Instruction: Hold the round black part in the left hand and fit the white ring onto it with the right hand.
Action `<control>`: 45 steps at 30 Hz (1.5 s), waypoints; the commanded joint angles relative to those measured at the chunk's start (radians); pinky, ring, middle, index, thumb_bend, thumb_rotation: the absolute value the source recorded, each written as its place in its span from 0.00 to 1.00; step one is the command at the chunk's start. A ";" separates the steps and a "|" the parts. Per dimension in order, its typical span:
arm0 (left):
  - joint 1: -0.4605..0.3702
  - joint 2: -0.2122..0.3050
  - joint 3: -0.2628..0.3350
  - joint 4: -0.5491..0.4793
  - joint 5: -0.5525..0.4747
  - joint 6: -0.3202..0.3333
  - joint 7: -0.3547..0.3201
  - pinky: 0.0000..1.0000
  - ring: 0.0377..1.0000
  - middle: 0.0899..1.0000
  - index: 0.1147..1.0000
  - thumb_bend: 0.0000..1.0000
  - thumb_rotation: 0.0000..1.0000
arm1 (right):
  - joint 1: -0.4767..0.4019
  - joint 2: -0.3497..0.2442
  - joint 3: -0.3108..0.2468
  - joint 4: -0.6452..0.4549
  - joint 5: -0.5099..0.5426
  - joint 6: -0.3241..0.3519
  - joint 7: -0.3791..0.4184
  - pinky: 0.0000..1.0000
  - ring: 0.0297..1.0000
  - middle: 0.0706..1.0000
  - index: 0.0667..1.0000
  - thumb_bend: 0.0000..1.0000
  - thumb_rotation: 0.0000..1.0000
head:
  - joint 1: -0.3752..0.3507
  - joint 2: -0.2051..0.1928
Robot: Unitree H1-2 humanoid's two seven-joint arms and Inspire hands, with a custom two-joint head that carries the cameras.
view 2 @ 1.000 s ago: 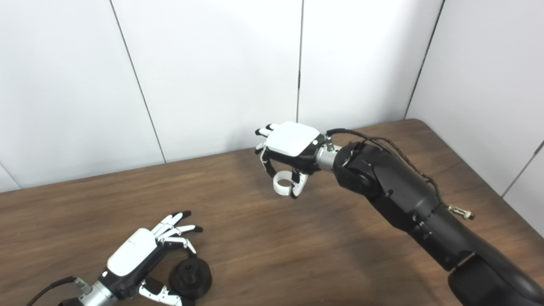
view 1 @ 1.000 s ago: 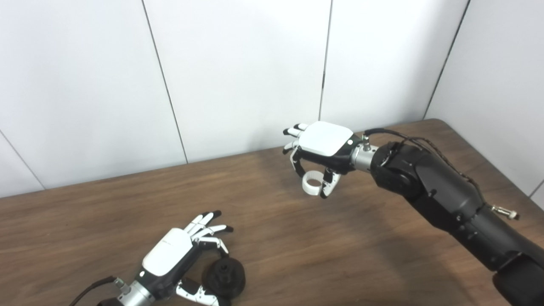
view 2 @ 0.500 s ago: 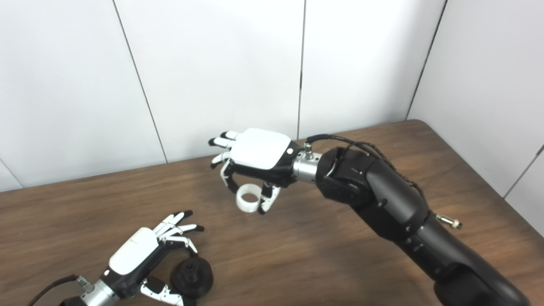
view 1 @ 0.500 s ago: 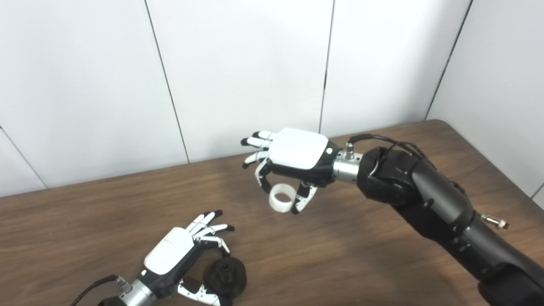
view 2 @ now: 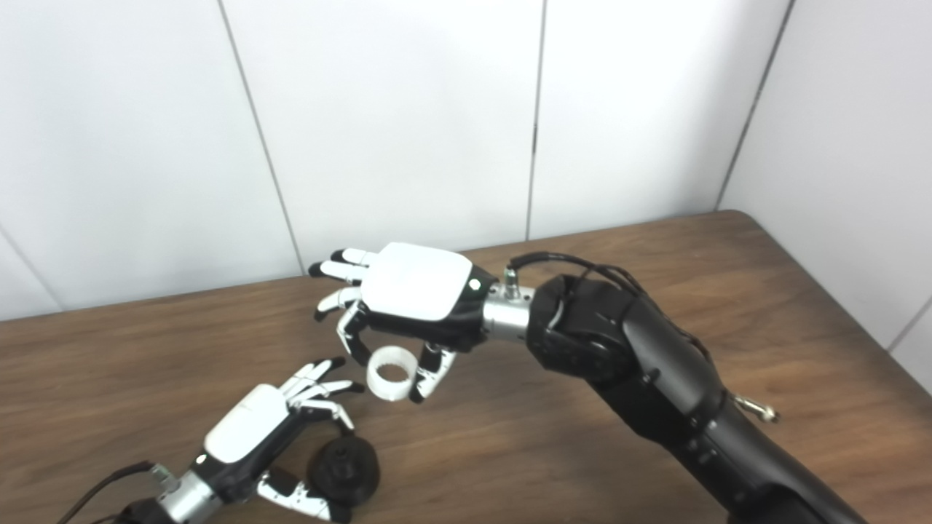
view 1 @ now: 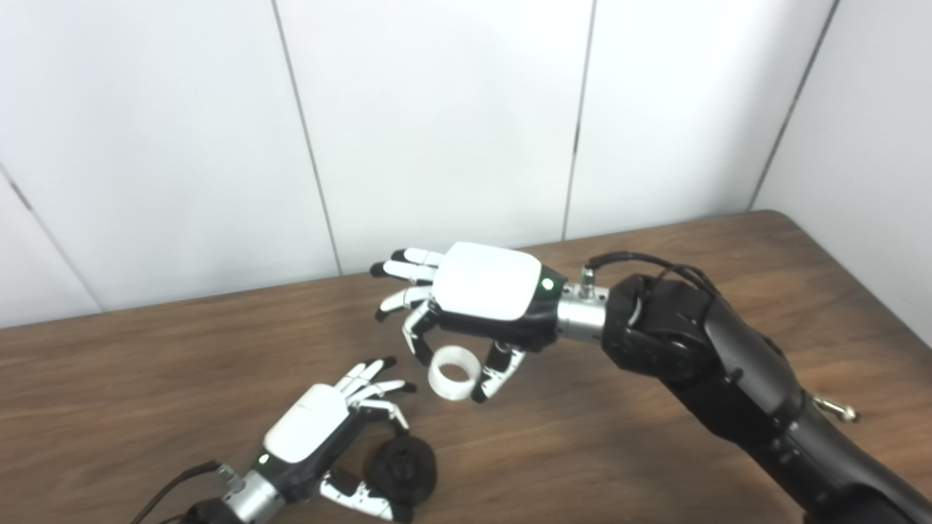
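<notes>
The round black part (view 1: pixel 401 469) is held in my left hand over the wooden table (view 1: pixel 597 437) at the bottom left, with a small hub on top. My left hand (view 1: pixel 313 433) curls around it, thumb below and fingers above, gripping its sides. Above the table and up-right of the black part, the white ring (view 1: pixel 452 372) hangs between the thumb and fingers of my right hand (view 1: pixel 480 295), which is shut on it, palm down. The ring (view 2: pixel 390 372) is apart from the black part (view 2: pixel 344 469).
White wall panels stand behind the table's far edge. The table's rounded corner is at the right (view 1: pixel 772 218). My right forearm (view 1: pixel 728 378) crosses the table's right half.
My right hand has carried the white ring left and down, closer to my left hand. The camera has shifted a little; my left hand stays around the black part.
</notes>
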 commanded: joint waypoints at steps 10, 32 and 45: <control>0.053 -0.012 0.011 -0.010 0.064 0.017 -0.084 1.00 1.00 0.85 0.41 0.53 0.06 | -0.023 0.041 0.003 -0.039 0.058 0.001 0.044 1.00 1.00 0.92 0.44 0.53 0.14 | 0.043 0.010; 0.070 -0.035 0.052 -0.048 0.085 0.023 -0.130 1.00 1.00 0.85 0.41 0.53 0.06 | -0.008 0.099 0.028 -0.018 0.070 -0.022 0.051 1.00 1.00 0.88 0.44 0.53 0.14 | 0.096 0.035; 0.083 -0.047 0.071 -0.100 0.090 0.048 -0.170 1.00 1.00 0.84 0.41 0.53 0.06 | 0.008 0.099 0.027 -0.001 0.096 -0.029 0.049 1.00 1.00 0.88 0.44 0.53 0.14 | 0.128 0.062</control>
